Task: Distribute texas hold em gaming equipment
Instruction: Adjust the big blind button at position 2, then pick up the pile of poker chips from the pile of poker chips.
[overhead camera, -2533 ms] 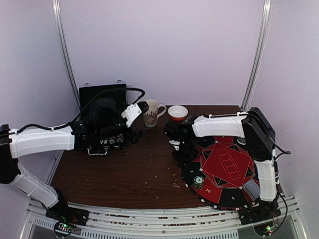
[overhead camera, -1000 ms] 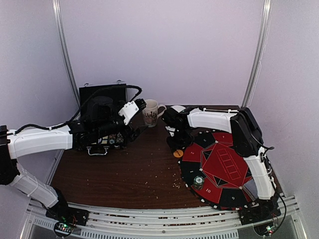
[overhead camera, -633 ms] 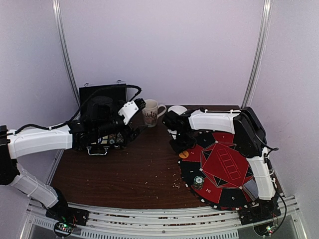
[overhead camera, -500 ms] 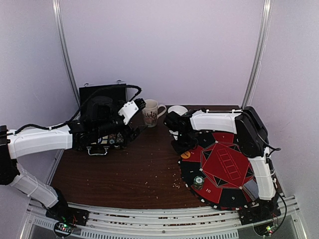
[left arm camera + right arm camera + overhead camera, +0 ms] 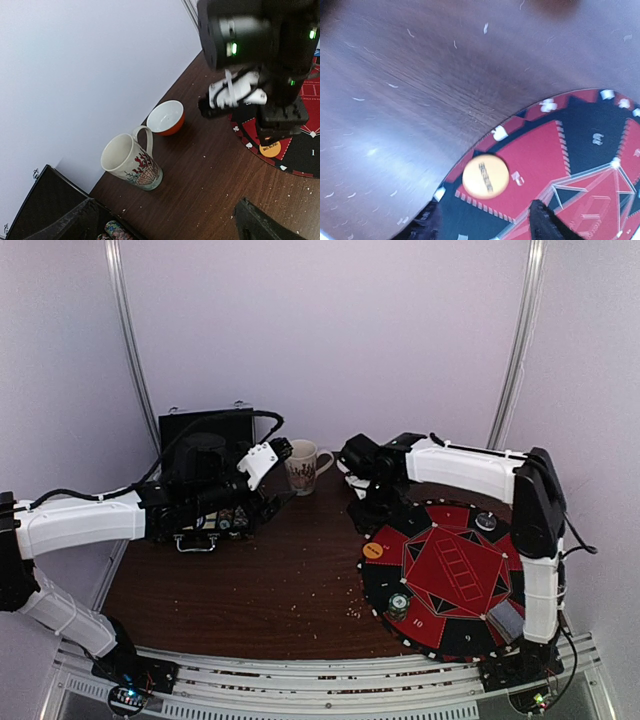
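Observation:
An orange disc [image 5: 373, 550] [image 5: 485, 175] lies flat at the left edge of the round red-and-black mat [image 5: 455, 635], held by nothing. My right gripper [image 5: 374, 506] [image 5: 485, 227] hangs above and behind it, open and empty. A green-white disc [image 5: 399, 602], a dark disc [image 5: 486, 522] and a grey deck of cards [image 5: 505, 620] also rest on the mat. My left gripper [image 5: 262, 510] [image 5: 165, 230] is open over the black case [image 5: 205, 435], where stacked discs [image 5: 112, 231] show. In the left wrist view the orange disc [image 5: 270, 148] lies under the right arm.
A patterned mug [image 5: 303, 466] [image 5: 132, 162] and an orange-and-white bowl [image 5: 166, 116] stand at the back of the brown table [image 5: 250, 590], between the two arms. Small crumbs are scattered over the wood. Walls close in at the back and on both sides.
The right gripper let go of the orange disc on the mat's left edge, then rose and drew back toward the bowl. The left arm stayed still.

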You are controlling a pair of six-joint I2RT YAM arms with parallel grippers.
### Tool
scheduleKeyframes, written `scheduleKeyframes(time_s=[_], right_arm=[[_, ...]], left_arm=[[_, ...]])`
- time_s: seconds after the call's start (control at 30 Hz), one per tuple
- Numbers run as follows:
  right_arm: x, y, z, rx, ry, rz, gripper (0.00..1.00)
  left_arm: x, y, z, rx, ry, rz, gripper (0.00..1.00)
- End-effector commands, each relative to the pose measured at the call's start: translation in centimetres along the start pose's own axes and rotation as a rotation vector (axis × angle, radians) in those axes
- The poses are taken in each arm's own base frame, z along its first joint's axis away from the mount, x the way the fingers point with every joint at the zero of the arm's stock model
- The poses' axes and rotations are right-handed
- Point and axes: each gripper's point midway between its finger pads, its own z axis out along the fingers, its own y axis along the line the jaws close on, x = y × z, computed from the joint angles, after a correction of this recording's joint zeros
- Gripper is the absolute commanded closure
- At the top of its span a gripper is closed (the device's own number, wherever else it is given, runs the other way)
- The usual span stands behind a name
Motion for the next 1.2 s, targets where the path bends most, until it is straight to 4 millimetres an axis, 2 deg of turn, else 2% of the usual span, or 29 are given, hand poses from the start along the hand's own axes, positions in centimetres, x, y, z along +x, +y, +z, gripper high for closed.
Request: scheduleKeyframes(time_s=[0.0,0.03,0.1,0.13,0.3,0.43,0.67,0.77,0.83,1.0,1.17], right_arm=[[0.9,-2.3,-7.2,0.007,-0.069,0.015,0.3],[1.6,-2.8,-8.0,0.013,-0.07,0.026,0.23],[3.2,-3.5,-9.2,0.023,-0.067,0.045,0.02],[4.0,-3.8,-9.8,0.02,-0.07,0.055,0.0],[7.7,-3.7,-11.2,-0.012,-0.02,0.08,0.0],[9.8,-1.4,-11.6,-0.089,-0.008,0.062,0.0],[14.1,1.8,-8.8,-0.155,0.076,0.028,0.0],[14.8,3.5,-8.0,-0.183,0.095,-0.006,0.0],[14.8,3.9,-7.8,-0.177,0.101,-0.021,0.0],[14.4,4.1,-7.9,-0.185,0.091,-0.034,0.0],[15.3,3.2,-7.5,-0.14,0.114,-0.04,0.0]], left_arm=[[-1.1,0.9,-0.4,-0.022,-0.052,-0.004,0.02],[-1.1,0.8,-0.4,-0.02,-0.052,-0.004,0.02],[-1.1,0.7,-0.3,-0.014,-0.049,-0.004,0.02],[-1.1,0.7,-0.3,-0.012,-0.048,-0.003,0.02],[-1.0,0.0,0.0,0.026,-0.04,0.009,0.02],[-1.2,0.0,0.1,0.051,-0.003,-0.034,0.02],[-0.6,-1.7,-2.1,0.086,0.059,-0.113,0.02],[0.0,-2.3,-3.0,0.087,0.062,-0.166,0.02],[0.3,-2.4,-3.3,0.081,0.065,-0.198,0.02],[0.4,-2.8,-3.5,0.083,0.069,-0.238,0.02],[0.3,-3.5,-3.4,0.097,0.07,-0.247,0.02]])
